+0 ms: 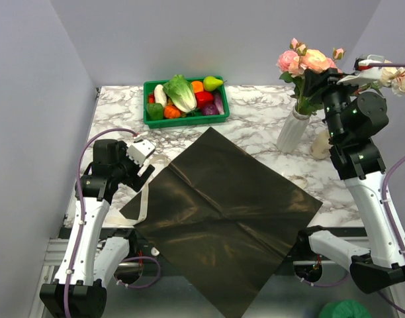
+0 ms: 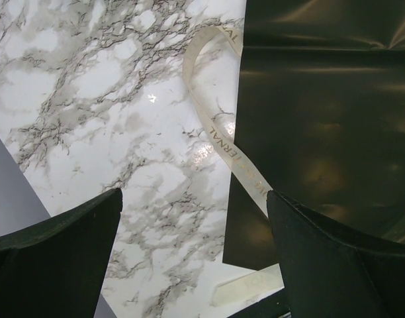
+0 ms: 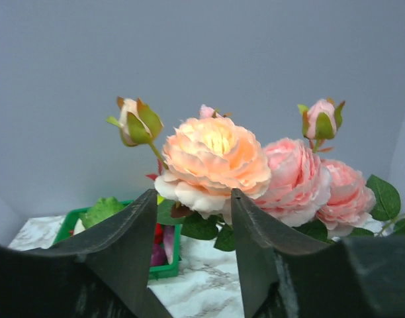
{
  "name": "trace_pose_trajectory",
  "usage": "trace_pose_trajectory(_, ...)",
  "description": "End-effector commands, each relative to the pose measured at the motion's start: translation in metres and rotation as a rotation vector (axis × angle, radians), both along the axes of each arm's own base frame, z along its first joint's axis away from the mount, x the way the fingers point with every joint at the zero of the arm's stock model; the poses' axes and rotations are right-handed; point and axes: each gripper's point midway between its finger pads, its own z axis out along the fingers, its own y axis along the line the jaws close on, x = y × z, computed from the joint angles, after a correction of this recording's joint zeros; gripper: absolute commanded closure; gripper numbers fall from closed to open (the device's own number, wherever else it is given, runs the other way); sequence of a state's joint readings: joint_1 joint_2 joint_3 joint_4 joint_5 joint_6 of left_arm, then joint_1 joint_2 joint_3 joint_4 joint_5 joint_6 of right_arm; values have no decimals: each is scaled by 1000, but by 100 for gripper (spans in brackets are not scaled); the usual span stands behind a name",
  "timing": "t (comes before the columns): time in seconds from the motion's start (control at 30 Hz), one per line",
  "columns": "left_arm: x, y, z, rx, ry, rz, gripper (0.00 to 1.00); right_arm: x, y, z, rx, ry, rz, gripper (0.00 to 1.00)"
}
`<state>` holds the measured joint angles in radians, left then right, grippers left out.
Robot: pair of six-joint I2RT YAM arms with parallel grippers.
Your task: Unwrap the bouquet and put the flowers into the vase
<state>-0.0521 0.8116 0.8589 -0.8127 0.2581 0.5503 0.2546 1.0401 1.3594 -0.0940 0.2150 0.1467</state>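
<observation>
Top view: the paper [image 1: 222, 218] lay spread flat across the near half of the table [image 1: 255, 126], with the ribbon [image 1: 143, 202] loose at its left edge, so I judged the unwrapping done. The vase [image 1: 292, 132] stood upright at the back right, pink flowers [image 1: 302, 61] rising from its mouth. My right gripper [image 1: 318, 83] hung high, just beside those blooms. My left gripper [image 1: 144, 159] sat low near the ribbon. A tray [image 1: 186, 120] of toy vegetables stood well apart at the back. Cream blooms [image 1: 402, 78] showed at the far right edge, apart from the vase; I could not tell what held them, and they may be what is left to place. Left wrist view: my left fingers [image 2: 63, 245] were spread wide above bare table, clasping nothing, with the ribbon [image 2: 219, 142] curling along the paper's edge [image 2: 321, 99] below them. Right wrist view: my right fingers [image 3: 123, 252] stood parted with nothing pinched between them; a peach bloom [image 3: 216, 159] and pink ones lay just beyond the gap, with two buds above.
</observation>
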Motion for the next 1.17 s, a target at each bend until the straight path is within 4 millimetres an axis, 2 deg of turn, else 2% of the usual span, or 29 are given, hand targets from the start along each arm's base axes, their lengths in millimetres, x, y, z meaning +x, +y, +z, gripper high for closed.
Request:
trace_pose_trajectory(0.0,-1,2,12,-5,-21,12,1,-2,23,1,-2,27,129,48)
trace_pose_trajectory(0.1,-2,1,12,-10,-18,12,1,-4,33,-14,7,48,189,58)
trace_pose_trajectory(0.13,-3,0,12,-14,-16,11,1,-12,34,-15,14,43,201,59)
trace_pose_trajectory(0.17,-3,-2,11,-23,-13,7,1,-11,36,-39,13,89,212,60)
trace_pose_trajectory(0.23,-3,-3,10,-31,-9,8,1,-25,43,-56,30,115,265,60)
trace_pose_trajectory(0.27,-4,-2,8,-33,-2,11,1,-24,46,-90,37,189,279,59)
trace_pose_trajectory(0.3,-5,-3,6,-39,5,15,1,-30,52,-104,37,218,317,57)
trace_pose_trajectory(0.33,-4,-3,5,-41,6,16,1,-33,55,-125,38,273,332,50)
trace_pose_trajectory(0.37,-5,-4,3,-46,10,18,1,-38,57,-136,50,300,352,45)
trace_pose_trajectory(0.4,-5,-5,3,-59,17,23,1,-42,66,-164,45,367,402,25)
trace_pose_trajectory(0.43,-4,-6,3,-67,18,26,1,-47,70,-179,47,411,430,0)
trace_pose_trajectory(0.47,-5,-7,2,-74,20,27,1,-50,73,-191,45,443,446,0)
trace_pose_trajectory(0.5,-5,-8,2,-82,22,31,1,-53,75,-212,60,494,462,0)
trace_pose_trajectory(0.53,-4,-8,3,-91,22,41,1,-55,78,-222,71,526,470,0)
trace_pose_trajectory(0.63,-4,-9,3,-111,29,58,1,-58,77,-244,109,602,456,0)
trace_pose_trajectory(0.73,-3,-7,4,-106,19,71,1,-63,74,-254,113,638,439,0)
trace_pose_trajectory(1.13,7,-3,10,-114,-16,121,1,-70,70,-255,79,592,441,0)
